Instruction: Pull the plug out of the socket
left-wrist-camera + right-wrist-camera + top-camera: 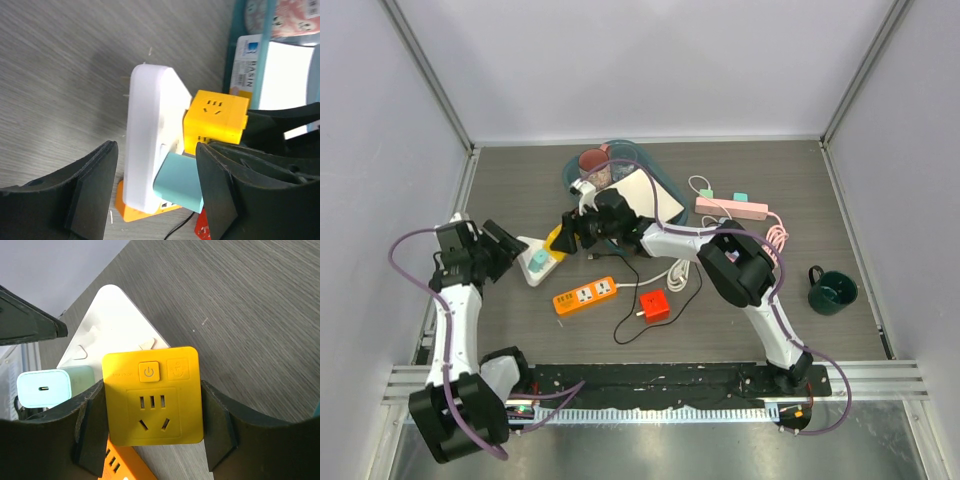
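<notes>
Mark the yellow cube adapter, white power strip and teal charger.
yellow cube adapter (152, 400): right wrist view, front socket face.
white power strip (150, 122): left wrist view, flat top face.
teal charger (178, 182): left wrist view, its side face.

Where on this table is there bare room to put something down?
Bare table lies far left, between the wall and the teal tray, and far right, between the pink strip and the green mug. The middle is crowded: orange strip, red cube and white cable lie close together.
</notes>
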`<state>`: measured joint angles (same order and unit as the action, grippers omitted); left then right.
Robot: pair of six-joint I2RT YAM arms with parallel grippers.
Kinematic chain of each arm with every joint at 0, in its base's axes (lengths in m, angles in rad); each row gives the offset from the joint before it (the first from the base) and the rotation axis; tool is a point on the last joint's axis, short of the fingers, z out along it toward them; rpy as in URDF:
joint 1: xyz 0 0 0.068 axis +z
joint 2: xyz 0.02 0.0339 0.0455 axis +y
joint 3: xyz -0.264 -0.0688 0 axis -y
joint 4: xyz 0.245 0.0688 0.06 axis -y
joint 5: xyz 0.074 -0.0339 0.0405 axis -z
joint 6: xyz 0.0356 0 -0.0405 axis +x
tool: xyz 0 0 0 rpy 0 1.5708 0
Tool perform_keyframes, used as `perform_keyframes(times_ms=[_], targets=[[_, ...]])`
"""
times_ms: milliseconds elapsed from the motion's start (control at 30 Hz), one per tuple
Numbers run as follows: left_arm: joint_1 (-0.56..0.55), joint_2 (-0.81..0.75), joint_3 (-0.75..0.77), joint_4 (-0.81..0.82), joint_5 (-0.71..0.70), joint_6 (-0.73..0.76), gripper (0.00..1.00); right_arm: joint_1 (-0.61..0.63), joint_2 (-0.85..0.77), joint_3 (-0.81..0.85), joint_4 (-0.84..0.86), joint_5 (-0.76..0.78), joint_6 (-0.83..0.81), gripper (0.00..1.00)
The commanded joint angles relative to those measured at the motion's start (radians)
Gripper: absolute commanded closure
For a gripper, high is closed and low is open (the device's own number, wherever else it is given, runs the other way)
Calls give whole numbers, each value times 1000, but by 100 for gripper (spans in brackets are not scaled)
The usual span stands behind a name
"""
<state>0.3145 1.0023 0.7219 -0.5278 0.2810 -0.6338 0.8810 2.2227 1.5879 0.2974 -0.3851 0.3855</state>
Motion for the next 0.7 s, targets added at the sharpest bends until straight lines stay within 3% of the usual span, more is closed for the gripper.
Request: perform_keyframes(times_ms=[0, 233, 600, 667], targets=[[6, -70, -44, 114, 40, -64, 33, -11, -109, 34, 167, -89, 73, 99], [38, -74, -62, 109, 104, -72, 35, -17, -100, 52, 212, -130, 138, 99], [57, -62, -98, 149, 184, -89, 50, -17, -72, 58, 284, -196, 220, 99], [58, -56, -102, 166, 205, -101, 57, -16, -60, 61, 296, -198, 240, 99]])
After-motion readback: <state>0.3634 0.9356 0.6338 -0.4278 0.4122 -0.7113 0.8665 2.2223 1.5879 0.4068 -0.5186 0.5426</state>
